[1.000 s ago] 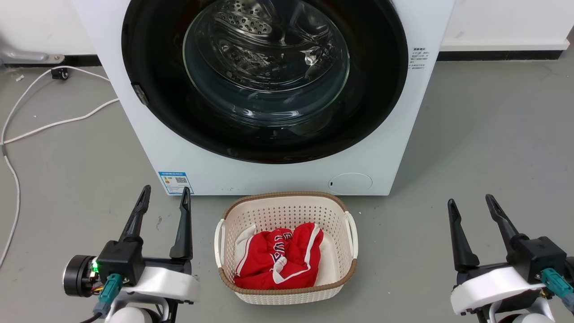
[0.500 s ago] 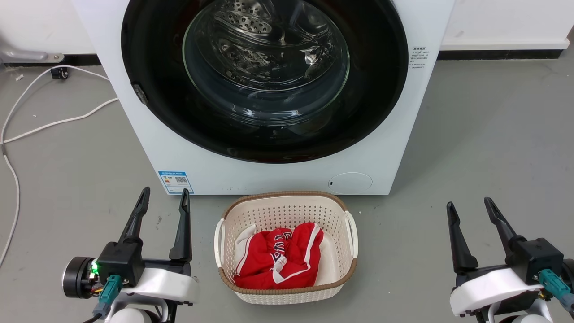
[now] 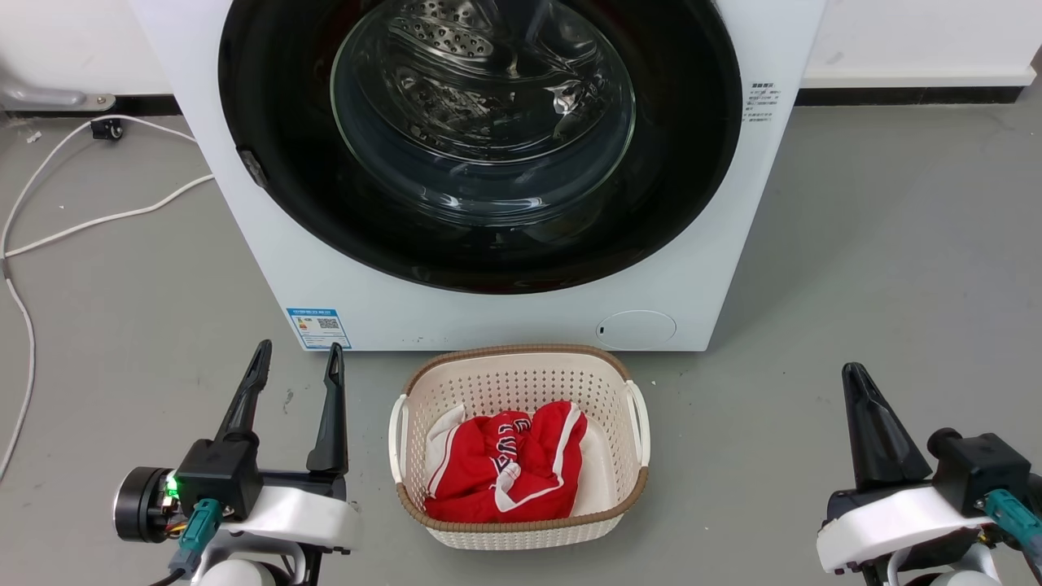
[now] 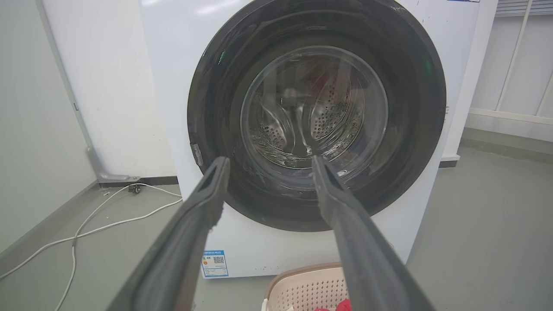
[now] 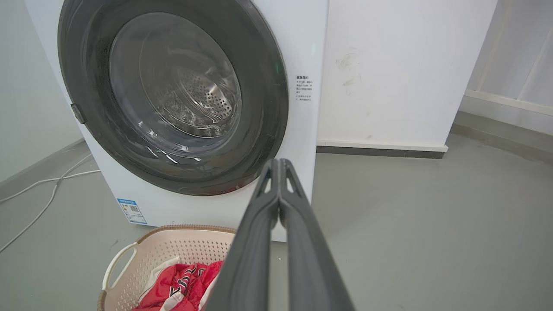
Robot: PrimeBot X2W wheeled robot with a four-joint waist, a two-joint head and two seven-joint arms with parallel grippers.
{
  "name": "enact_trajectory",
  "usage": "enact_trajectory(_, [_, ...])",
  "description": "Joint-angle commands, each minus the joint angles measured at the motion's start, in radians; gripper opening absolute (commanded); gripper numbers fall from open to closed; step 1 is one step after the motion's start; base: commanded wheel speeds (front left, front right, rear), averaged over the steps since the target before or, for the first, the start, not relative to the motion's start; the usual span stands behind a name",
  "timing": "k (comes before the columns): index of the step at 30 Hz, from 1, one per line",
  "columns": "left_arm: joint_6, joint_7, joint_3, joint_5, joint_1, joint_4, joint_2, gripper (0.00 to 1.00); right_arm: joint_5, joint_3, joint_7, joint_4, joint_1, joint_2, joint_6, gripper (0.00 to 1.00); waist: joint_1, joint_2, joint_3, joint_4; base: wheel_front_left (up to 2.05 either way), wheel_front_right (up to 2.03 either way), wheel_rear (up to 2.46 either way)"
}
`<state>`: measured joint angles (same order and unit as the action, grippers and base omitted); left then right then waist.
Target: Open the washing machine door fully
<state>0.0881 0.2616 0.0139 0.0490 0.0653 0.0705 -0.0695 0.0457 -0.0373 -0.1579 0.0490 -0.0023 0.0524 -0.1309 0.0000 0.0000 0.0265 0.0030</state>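
The right tool (image 3: 852, 374) had just been shut empty, the left tool (image 3: 300, 348) held wide; the washing machine door (image 3: 480, 122) was not yet opened.

The left gripper (image 3: 299, 348) and right gripper (image 3: 853, 373) each have long, tapering matte-black fingers set in a boxy black housing (image 3: 220, 476) on a glossy white rounded wrist shell (image 3: 297, 514). A small green light (image 3: 172, 486) glows on the left housing's outer side, beside a black-and-silver cylinder (image 3: 138, 502). A teal cable plug (image 3: 198, 525) sits behind each housing.
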Motion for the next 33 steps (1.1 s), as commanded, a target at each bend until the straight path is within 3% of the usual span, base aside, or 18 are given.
enact_trajectory(1, [0.005, 0.005, 0.004, -0.003, -0.007, 0.002, 0.002, 1.00, 0.025, 0.003, -0.007, 0.005, -0.014, -0.004, 0.000, 0.00, 0.0000, 0.0000, 0.001, 0.000, 0.00, 0.00, 0.00])
enact_trajectory(5, [0.006, 0.005, 0.006, -0.004, -0.003, 0.003, 0.002, 1.00, 0.109, 0.003, -0.014, 0.016, -0.018, -0.004, 0.000, 0.00, 0.0000, 0.0000, 0.003, -0.001, 0.00, 0.00, 0.00])
enact_trajectory(8, [0.004, 0.005, 0.008, -0.005, -0.001, 0.001, 0.003, 1.00, 0.256, 0.000, -0.031, 0.044, -0.024, -0.004, 0.000, 0.00, 0.0000, 0.0000, 0.005, -0.002, 0.00, 0.00, 0.00])
enact_trajectory(15, [0.008, 0.004, 0.009, -0.002, 0.008, -0.001, 0.005, 1.00, 0.788, 0.019, -0.078, 0.144, -0.079, -0.004, 0.000, 0.00, 0.0000, 0.0000, 0.011, -0.001, 0.00, 0.00, 0.00])
enact_trajectory(19, [0.009, 0.004, 0.011, 0.000, 0.017, -0.006, 0.007, 1.00, 1.180, 0.023, -0.092, 0.173, -0.133, -0.004, 0.000, 0.00, 0.0000, 0.0000, 0.023, -0.002, 0.00, 0.00, 0.00])
enact_trajectory(21, [0.009, 0.004, 0.014, 0.003, 0.023, -0.010, 0.008, 1.00, 1.290, 0.017, -0.097, 0.192, -0.163, -0.003, 0.000, 0.00, 0.0000, 0.0000, 0.033, -0.002, 0.00, 0.00, 0.00])
enact_trajectory(22, [0.009, 0.004, 0.017, 0.003, 0.028, -0.017, 0.009, 1.00, 1.453, -0.003, -0.094, 0.216, -0.226, -0.003, 0.000, 0.00, 0.0000, 0.0000, 0.051, -0.003, 0.00, 0.00, 0.00])
enact_trajectory(27, [0.008, 0.004, 0.022, 0.005, 0.050, -0.037, 0.011, 1.00, 1.591, -0.066, -0.054, 0.280, -0.362, 0.015, 0.000, 0.00, 0.0000, 0.0000, 0.090, -0.005, 0.00, 0.00, 0.00])
enact_trajectory(33, [0.009, 0.004, 0.027, 0.006, 0.086, -0.063, 0.013, 1.00, 1.638, -0.067, 0.017, 0.401, -0.580, 0.097, 0.000, 0.00, 0.0000, 0.0000, 0.157, -0.006, 0.00, 0.00, 0.00])
